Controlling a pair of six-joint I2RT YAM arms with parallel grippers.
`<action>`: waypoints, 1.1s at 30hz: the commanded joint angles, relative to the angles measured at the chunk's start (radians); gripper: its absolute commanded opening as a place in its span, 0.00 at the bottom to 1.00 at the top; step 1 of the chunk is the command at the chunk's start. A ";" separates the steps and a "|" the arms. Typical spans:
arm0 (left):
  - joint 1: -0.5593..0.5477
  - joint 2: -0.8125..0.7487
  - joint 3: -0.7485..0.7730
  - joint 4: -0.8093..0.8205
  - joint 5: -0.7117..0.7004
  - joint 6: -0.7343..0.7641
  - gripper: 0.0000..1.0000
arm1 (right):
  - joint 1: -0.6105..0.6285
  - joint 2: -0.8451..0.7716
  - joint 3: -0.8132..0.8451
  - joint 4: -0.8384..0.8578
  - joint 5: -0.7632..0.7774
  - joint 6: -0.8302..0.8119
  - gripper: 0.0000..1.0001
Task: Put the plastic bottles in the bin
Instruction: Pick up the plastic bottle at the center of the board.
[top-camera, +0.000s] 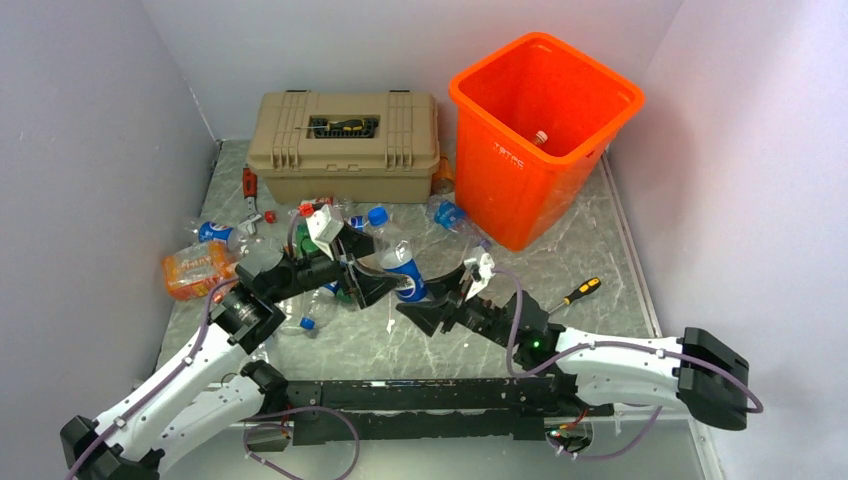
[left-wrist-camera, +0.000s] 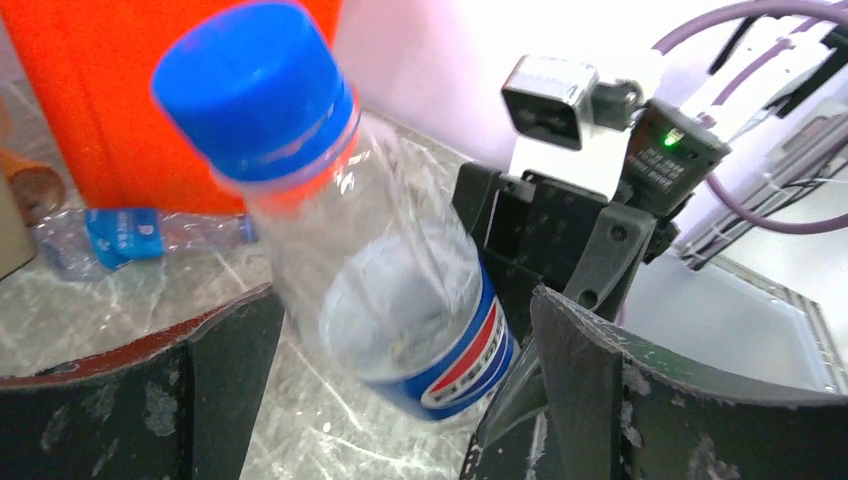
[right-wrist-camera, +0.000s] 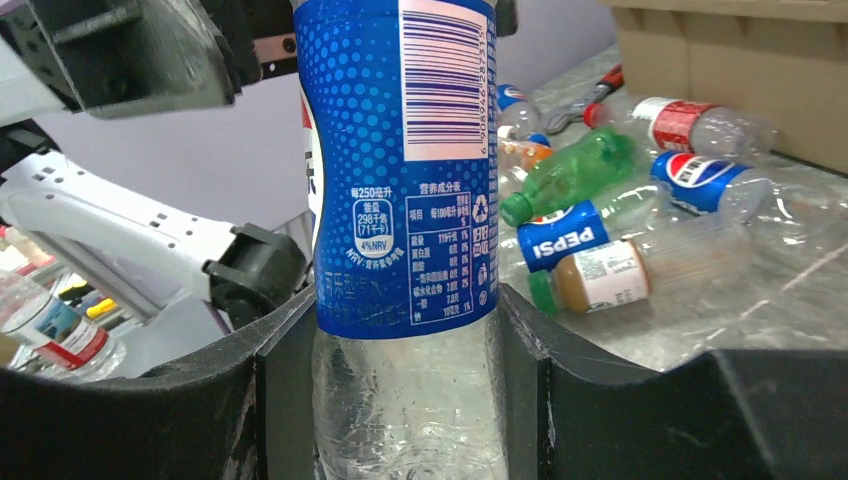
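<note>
Overhead view: both grippers meet above the middle of the table (top-camera: 610, 240), with one Pepsi bottle (top-camera: 405, 268) between them. The right gripper (right-wrist-camera: 405, 350) pinches this bottle on its clear body just below the blue label, with one finger (right-wrist-camera: 270, 390) pressed to each side; the bottle stands upright in the right wrist view. The left gripper (left-wrist-camera: 410, 370) is spread wide. Its fingers flank the same bottle, whose blue cap (left-wrist-camera: 255, 90) tilts toward the left wrist camera. A clear gap shows on one side, and contact on the other side cannot be told. The bin (top-camera: 520, 180) stands upright at the far right of the table, well apart from the held bottle, and something pale, seemingly a bottle neck (top-camera: 541, 136), shows low inside it. A flattened bottle (top-camera: 450, 215) with a blue label lies near the bin's foot. The other bottles lie scattered on the left half of the table in front of the toolbox (top-camera: 345, 150), among them an orange-wrapped bottle (top-camera: 195, 270), a green bottle (right-wrist-camera: 570, 170) and a red-labelled bottle (right-wrist-camera: 690, 125). A screwdriver (top-camera: 582, 290) with a yellow handle lies on the table near the right arm.
</note>
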 joint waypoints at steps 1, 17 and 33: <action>0.022 0.012 0.021 0.114 0.153 -0.062 0.97 | 0.026 0.047 0.019 0.217 -0.028 0.004 0.27; 0.021 0.097 0.038 0.162 0.315 -0.067 0.60 | 0.053 0.220 0.010 0.496 0.058 0.047 0.34; 0.016 0.090 0.038 0.159 0.360 -0.059 0.60 | 0.091 0.364 0.071 0.614 0.136 0.045 0.39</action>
